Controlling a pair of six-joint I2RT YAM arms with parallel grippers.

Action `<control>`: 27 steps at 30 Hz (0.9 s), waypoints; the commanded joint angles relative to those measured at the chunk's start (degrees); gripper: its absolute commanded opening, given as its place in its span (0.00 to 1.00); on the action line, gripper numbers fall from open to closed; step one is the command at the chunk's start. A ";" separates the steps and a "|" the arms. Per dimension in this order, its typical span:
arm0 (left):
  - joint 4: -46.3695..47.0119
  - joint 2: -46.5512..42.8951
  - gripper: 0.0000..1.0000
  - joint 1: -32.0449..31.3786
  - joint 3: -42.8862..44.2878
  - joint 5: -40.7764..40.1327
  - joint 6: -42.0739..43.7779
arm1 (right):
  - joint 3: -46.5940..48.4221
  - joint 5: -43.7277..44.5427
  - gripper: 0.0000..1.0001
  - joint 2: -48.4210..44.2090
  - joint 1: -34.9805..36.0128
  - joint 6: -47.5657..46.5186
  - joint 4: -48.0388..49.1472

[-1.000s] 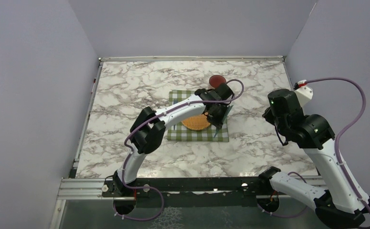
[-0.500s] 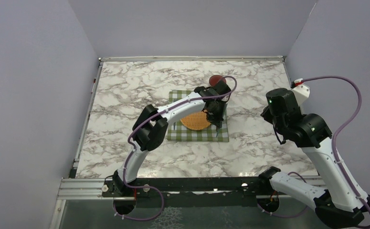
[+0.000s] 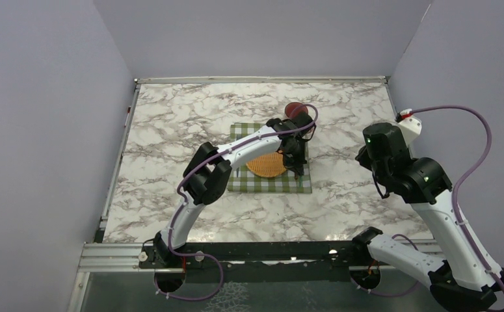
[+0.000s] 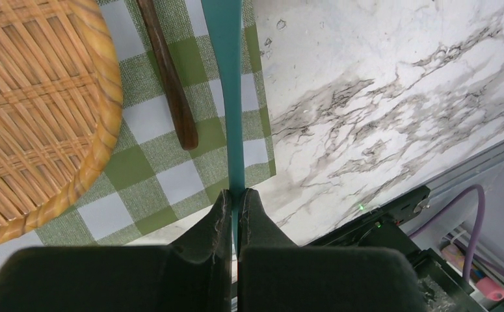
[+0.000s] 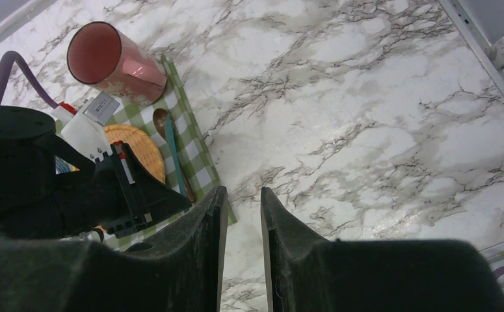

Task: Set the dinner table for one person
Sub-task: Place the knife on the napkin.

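Pinching one thin teal utensil handle [image 4: 226, 97] between them, the left jaws are closed almost fully, their two pads [image 4: 218, 218] pressing on its near end. The utensil is running along the right-hand margin of one green-and-white checked cloth [image 3: 262, 185]. Its head is lying outside the left wrist view and looks too small in the others, so I cannot tell which piece of cutlery it is, nor whether it is resting flat on the cloth.

One dark wooden spoon [image 4: 168, 78] is lying on the cloth just beside the teal handle, between it and one round woven wicker plate [image 3: 266, 167]. The plate is sitting near the middle of the cloth. One red tumbler [image 5: 109, 62] is standing upright at the cloth's far right corner, its mouth facing up.

The cloth is lying a little right of the centre of the table [image 3: 171, 143], the rectangular white marble-pattern top with dark grey veins and a metal frame around its edge.

The right jaws are hanging above bare marble on the right side of the table, well apart from the cloth. They are parted by only a narrow gap, gripping nothing, with the marble showing between them. The right wrist view is also catching the left arm's wrist [image 5: 73, 188] above the plate.
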 commanded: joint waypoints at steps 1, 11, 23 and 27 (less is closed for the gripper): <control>-0.24 2.38 0.00 -0.07 2.88 -0.98 -3.09 | -0.08 0.79 0.30 -1.07 0.12 -1.25 1.18; -0.29 5.51 0.00 -0.13 6.06 -2.85 -5.94 | 0.59 0.48 0.30 -1.30 0.15 -2.66 1.38; -0.34 8.22 0.00 0.31 9.41 -4.13 -7.72 | -0.23 -0.35 0.30 -0.90 0.11 -5.03 3.60; -0.37 8.82 0.00 0.70 9.44 -4.42 -7.93 | -0.56 -0.18 0.30 -1.24 0.12 -5.51 3.82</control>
